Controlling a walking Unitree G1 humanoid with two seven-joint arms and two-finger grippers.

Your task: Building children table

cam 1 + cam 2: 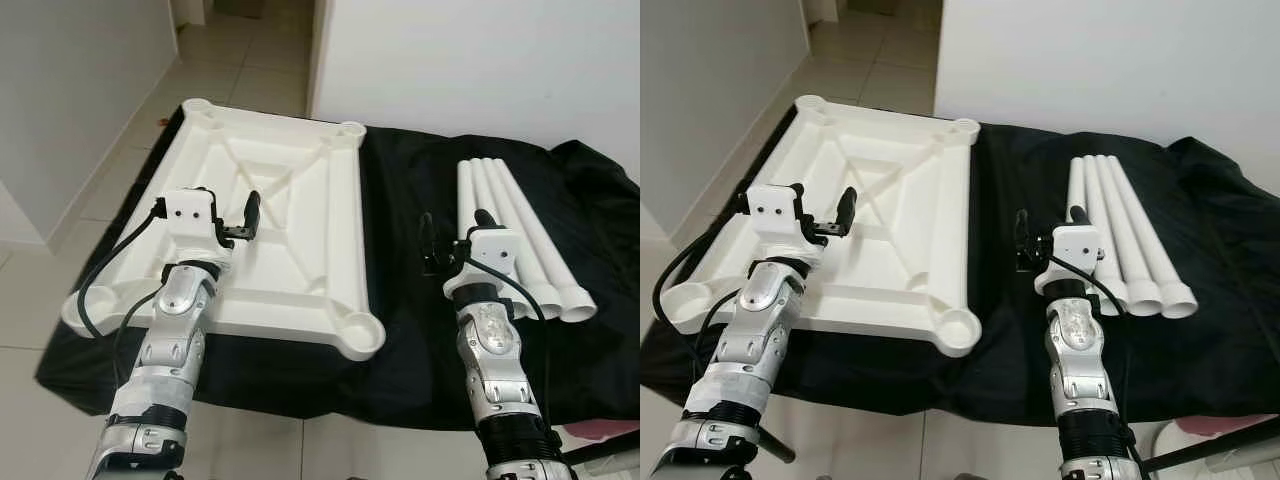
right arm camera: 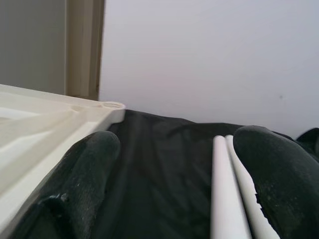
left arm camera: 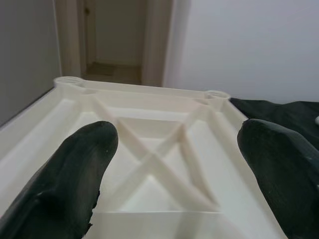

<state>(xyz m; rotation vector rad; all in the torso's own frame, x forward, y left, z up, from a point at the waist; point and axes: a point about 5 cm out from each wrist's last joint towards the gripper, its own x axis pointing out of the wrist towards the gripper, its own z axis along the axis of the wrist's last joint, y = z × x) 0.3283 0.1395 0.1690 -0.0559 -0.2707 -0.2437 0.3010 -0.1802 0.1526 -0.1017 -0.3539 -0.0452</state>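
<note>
One inverted white tabletop (image 1: 290,215) at 10 o'clock and four white legs (image 1: 515,235) at 2 o'clock lie on black cloth (image 1: 405,250) over tiled floor (image 1: 240,60); left end effector (image 1: 228,215) and right end effector (image 1: 452,238) both spread wide, empty.

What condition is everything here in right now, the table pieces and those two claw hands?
Tabletop: upside down on the black cloth, ribs up, corner sockets empty.
Four white legs: lying side by side on the cloth, unattached.
Left gripper: open, empty, over the tabletop.
Right gripper: open, empty, over the cloth beside the legs.
</note>
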